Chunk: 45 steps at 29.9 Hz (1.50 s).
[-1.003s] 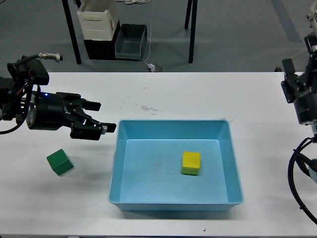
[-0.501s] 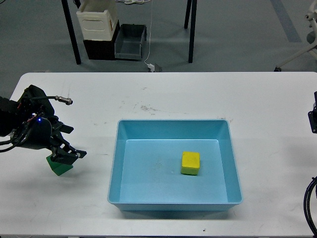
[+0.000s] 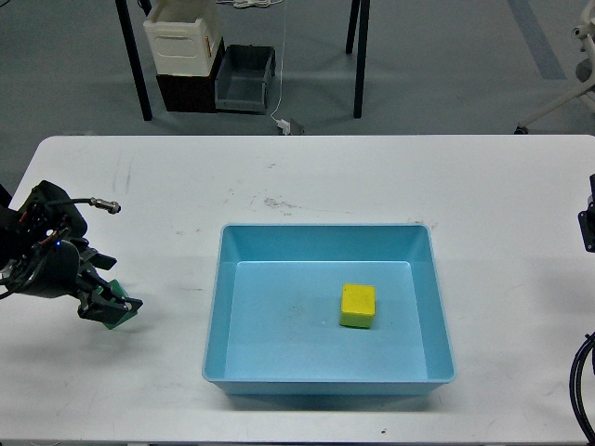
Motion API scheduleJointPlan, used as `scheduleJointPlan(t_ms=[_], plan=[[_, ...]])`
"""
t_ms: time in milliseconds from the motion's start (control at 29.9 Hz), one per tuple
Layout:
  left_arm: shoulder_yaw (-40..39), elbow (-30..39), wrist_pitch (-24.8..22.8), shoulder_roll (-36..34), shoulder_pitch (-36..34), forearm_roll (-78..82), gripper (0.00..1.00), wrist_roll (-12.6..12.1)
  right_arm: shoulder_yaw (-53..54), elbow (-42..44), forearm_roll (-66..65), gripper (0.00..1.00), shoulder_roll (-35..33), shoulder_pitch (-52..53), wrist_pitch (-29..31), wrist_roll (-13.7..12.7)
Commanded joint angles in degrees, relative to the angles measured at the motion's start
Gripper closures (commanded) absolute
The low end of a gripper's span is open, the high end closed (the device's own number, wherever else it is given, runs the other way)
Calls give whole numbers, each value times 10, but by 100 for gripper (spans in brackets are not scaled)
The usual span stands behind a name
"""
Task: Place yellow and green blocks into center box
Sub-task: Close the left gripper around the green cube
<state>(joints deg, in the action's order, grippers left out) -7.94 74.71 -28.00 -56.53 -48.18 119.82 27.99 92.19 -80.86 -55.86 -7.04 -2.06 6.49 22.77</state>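
Observation:
The yellow block [image 3: 358, 306] lies inside the blue box [image 3: 223, 279] at the table's centre, right of the box's middle. The green block [image 3: 119, 316] sits on the white table left of the box, mostly hidden by my left gripper [image 3: 107, 303]. The gripper's dark fingers stand around the block, low at the table. I cannot tell whether they are closed on it. Of my right arm only the gripper's tip and a loop of black cables below it show at the right edge.
The white table's near edge [image 3: 279, 439] runs along the bottom. Behind the table on the floor stand a white crate [image 3: 183, 35], a grey bin [image 3: 245, 76] and black table legs [image 3: 361, 56].
My left gripper swung back from near the box's left rim, down and left onto the green block. My right arm withdrew to the right edge.

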Motion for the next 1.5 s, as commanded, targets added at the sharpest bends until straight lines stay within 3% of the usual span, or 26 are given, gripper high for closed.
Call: scheduleJointPlan(t_ms=[0, 468, 735, 835, 936, 1003, 1237, 1470], plan=[[0, -15, 0, 0, 10, 0, 0, 0, 0, 1, 0, 0, 0, -4, 0, 0], [-1, -40, 23, 26, 24, -8, 2, 0, 0, 3, 0, 0, 1, -4, -2, 0], [9, -49, 50, 26, 37, -6, 26, 0, 0, 3, 0, 0, 1, -4, -3, 0], [12, -49, 59, 25, 39, -7, 30, 0, 0, 3, 0, 0, 2, -4, -3, 0], [11, -49, 63, 26, 39, -8, 39, 0, 0, 3, 0, 0, 2, -4, -4, 0], [10, -49, 70, 24, 39, -10, 51, 0, 0, 3, 0, 0, 1, -4, -4, 0], [12, -58, 74, 19, 41, -12, 70, 0, 0, 3, 0, 0, 1, -4, -4, 0], [-2, -83, 109, -2, 29, -91, 73, 0, 1, 3, 0, 0, 1, -7, -4, 0]])
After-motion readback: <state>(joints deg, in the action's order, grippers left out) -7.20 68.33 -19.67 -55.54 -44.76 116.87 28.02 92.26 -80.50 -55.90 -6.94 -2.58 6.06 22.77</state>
